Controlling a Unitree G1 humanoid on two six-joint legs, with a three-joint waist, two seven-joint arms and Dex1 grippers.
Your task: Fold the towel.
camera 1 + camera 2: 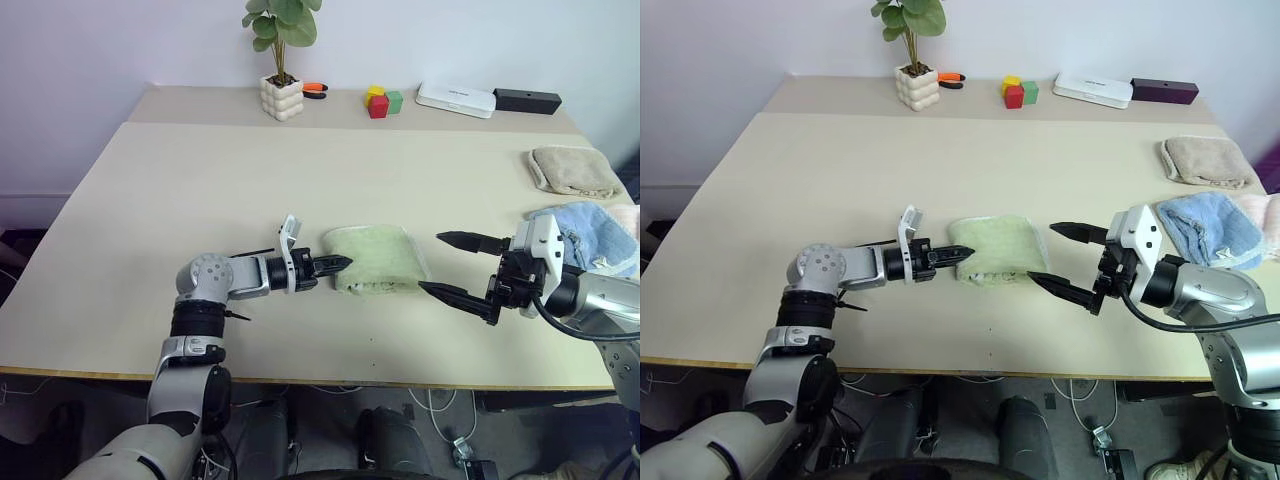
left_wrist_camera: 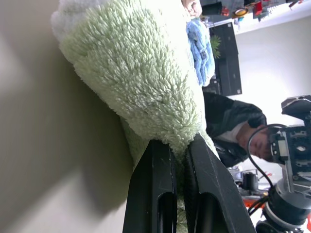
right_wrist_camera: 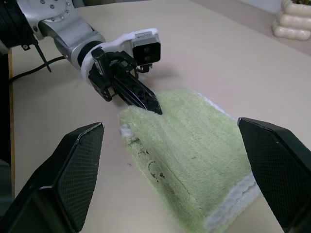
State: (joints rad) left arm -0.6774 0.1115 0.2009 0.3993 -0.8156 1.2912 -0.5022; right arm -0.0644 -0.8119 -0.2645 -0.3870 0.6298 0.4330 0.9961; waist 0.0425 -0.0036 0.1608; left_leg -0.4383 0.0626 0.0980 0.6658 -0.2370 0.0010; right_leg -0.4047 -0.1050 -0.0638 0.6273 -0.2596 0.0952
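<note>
Left eye view looks down on a pale table (image 1: pixel 200 200) where the towel (image 1: pixel 375 258), light green and folded into a thick pad, lies near the front centre. The left gripper (image 1: pixel 340 264) reaches in level from the robot's left, its two black fingers (image 2: pixel 155 194) pressed together on the towel's near-left edge, pinching a fold of the green pile between them. The left wrist view shows the terry cloth bulging out just past those fingertips. The right gripper (image 1: pixel 455 265) hovers just beside the towel's other end, its fingers (image 3: pixel 73 170) spread wide and holding nothing; in the right wrist view the towel lies between and beyond the two fingers, with its whitish trim along one edge and a small dark mark near a corner.

At the table's right edge a beige folded towel (image 1: pixel 572 170) lies well apart from the green one, and a light blue towel (image 1: pixel 598 235) sits behind the right arm. Along the far side stand a potted plant (image 1: pixel 282 60), coloured blocks (image 1: pixel 382 101), a white box (image 1: pixel 456 99) and a black box (image 1: pixel 527 100).
</note>
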